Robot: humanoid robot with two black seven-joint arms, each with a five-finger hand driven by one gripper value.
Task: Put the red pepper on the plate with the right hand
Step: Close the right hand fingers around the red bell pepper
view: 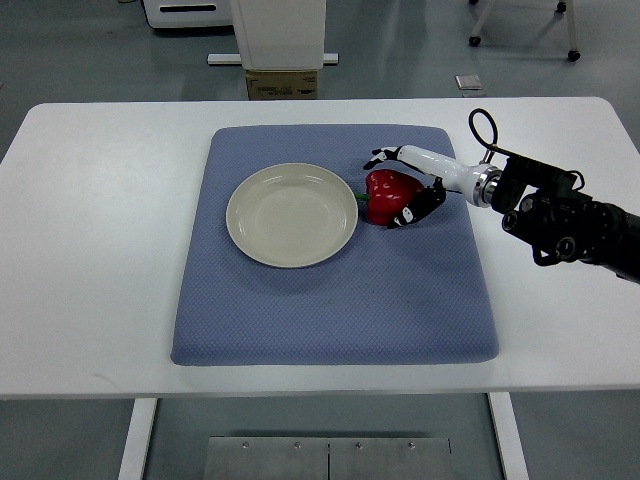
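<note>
We see a white table [90, 250] with a blue mat [330, 300] lying flat across the middle of its top

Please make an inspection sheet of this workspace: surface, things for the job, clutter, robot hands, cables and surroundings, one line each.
Surface: white table with a blue mat lying on it.
Job's things: empty cream plate on the mat; red pepper on the mat just right of the plate, not on it.
Clutter: nothing seen.
Robot hands: right robot hand has its fingers open around the pepper; left robot hand not in view.
Cables: black cable loop above the right wrist.
Surroundings: grey floor, cardboard box behind the table, chair wheels at top right.
</note>
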